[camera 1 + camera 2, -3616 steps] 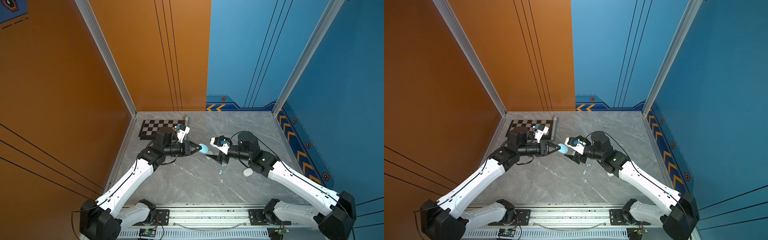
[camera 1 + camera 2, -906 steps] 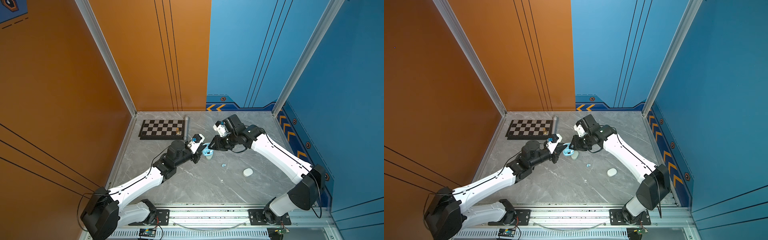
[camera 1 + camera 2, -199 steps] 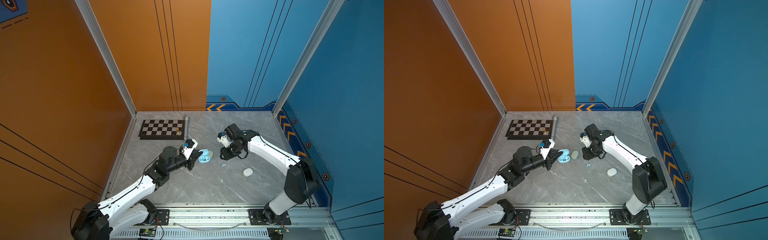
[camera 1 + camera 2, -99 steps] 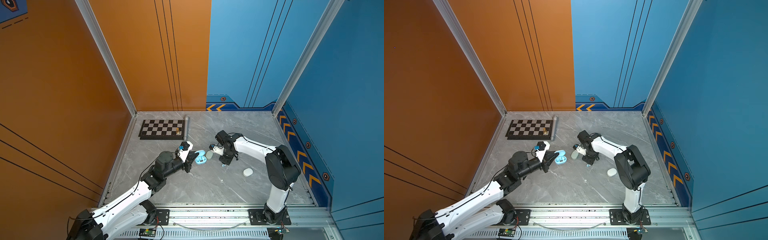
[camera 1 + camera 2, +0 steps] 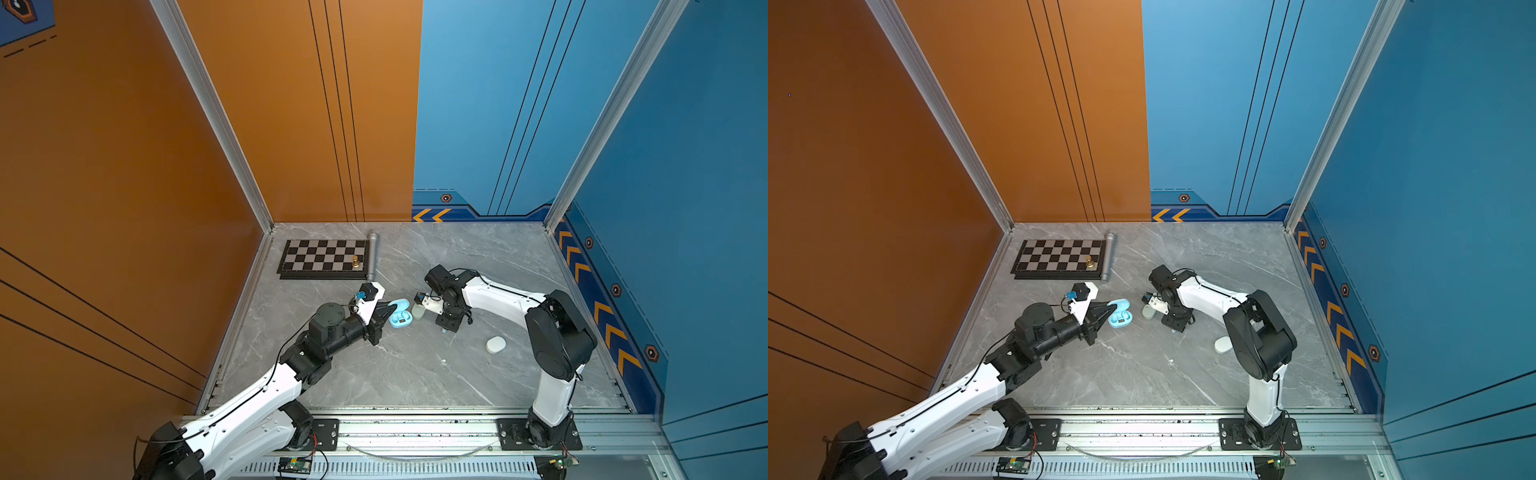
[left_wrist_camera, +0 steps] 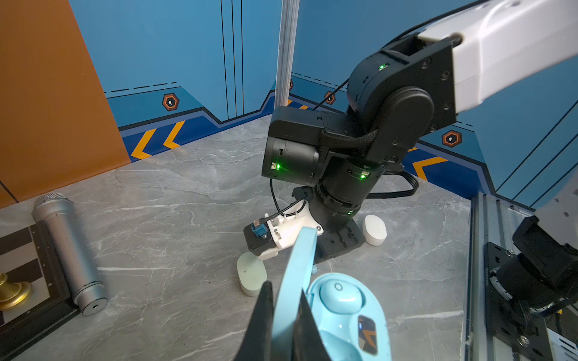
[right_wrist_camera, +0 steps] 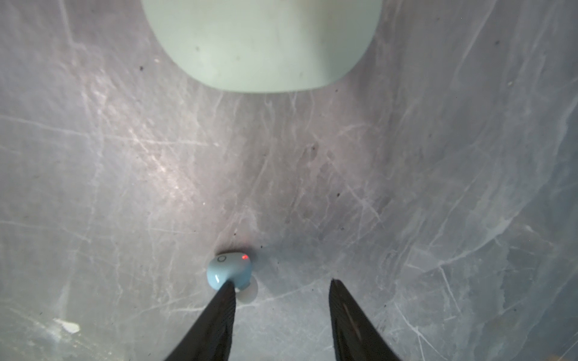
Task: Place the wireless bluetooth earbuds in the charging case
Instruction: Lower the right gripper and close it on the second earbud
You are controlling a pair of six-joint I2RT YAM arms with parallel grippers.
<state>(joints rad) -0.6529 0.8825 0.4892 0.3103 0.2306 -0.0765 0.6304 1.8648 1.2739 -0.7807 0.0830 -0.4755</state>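
Observation:
The pale blue charging case [image 5: 401,318] [image 5: 1120,318] is held open above the grey table. My left gripper [image 6: 284,287] [image 5: 384,316] is shut on its raised lid [image 6: 300,265]. One blue earbud [image 6: 341,295] sits in the case's base. My right gripper [image 7: 282,282] [image 5: 446,328] points straight down at the table, open with nothing between its fingers. A loose pale blue earbud [image 7: 230,270] [image 6: 313,268] with a red light lies at the tip of one finger, outside the gap.
A closed mint case [image 5: 417,311] [image 7: 262,43] lies between the blue case and the right gripper. A closed white case [image 5: 496,344] [image 6: 374,229] lies to the right. A chessboard [image 5: 322,257], a brass pawn [image 5: 355,261] and a silver microphone [image 5: 372,257] are at the back left.
My right gripper has partly closed and come down beside the mint case at the loose earbud. My left gripper has lowered the blue case slightly.

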